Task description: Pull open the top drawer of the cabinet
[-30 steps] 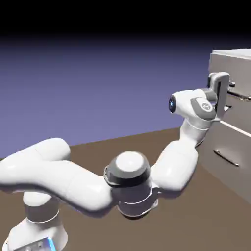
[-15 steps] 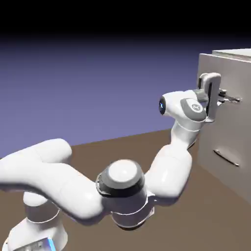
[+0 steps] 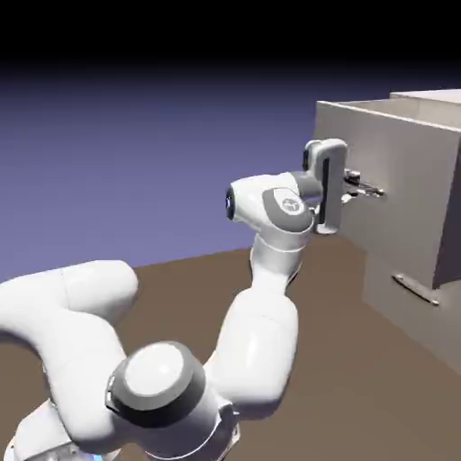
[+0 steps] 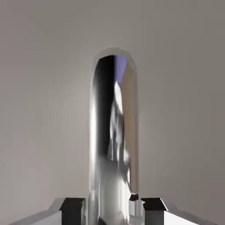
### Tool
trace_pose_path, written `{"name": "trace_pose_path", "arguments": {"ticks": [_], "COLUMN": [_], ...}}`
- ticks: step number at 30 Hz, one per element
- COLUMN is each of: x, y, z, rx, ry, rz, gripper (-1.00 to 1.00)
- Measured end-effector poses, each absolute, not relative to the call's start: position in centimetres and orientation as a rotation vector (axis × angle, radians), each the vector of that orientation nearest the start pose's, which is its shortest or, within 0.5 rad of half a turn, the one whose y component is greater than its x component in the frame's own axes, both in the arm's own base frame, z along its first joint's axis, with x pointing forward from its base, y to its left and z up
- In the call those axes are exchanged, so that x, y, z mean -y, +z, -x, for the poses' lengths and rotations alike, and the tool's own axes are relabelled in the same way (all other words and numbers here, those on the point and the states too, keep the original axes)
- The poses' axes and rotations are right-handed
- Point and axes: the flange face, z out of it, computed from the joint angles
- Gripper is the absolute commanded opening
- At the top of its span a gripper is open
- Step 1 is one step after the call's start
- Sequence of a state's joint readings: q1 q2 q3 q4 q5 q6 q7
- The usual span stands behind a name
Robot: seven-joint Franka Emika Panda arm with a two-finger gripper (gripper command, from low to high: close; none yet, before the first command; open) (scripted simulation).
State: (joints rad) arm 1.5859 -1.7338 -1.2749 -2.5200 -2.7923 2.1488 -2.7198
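My gripper (image 4: 112, 210) squeezes tight on the shiny bar handle (image 4: 113, 145) of the top drawer (image 3: 383, 180). The drawer sticks far out of the cabinet (image 3: 423, 297) on the right, above the shut lower drawer (image 3: 410, 302).

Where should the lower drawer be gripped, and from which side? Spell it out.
Grip the lower drawer's slim metal bar handle near its middle, coming straight at the front panel. The bar stands proud of the flat front, so fingers can close across it, as the gripper does on the top drawer's handle.
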Motion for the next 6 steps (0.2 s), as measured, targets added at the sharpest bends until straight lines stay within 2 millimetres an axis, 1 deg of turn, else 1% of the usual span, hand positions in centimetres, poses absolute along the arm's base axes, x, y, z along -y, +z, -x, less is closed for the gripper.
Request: {"name": "trace_pose_path", "arguments": {"ticks": [3,4,6], "x": [-1.8,-1.5,-1.0], "y": [46.4,46.4,46.5], "z": [-43.0,-42.2,-41.6], "rx": [-1.479,-1.479,-1.475], "ry": [-0.621,-0.633,-0.659], "rz": [0.608,0.599,0.576], "gripper": [-1.0,-1.0,-1.0]}}
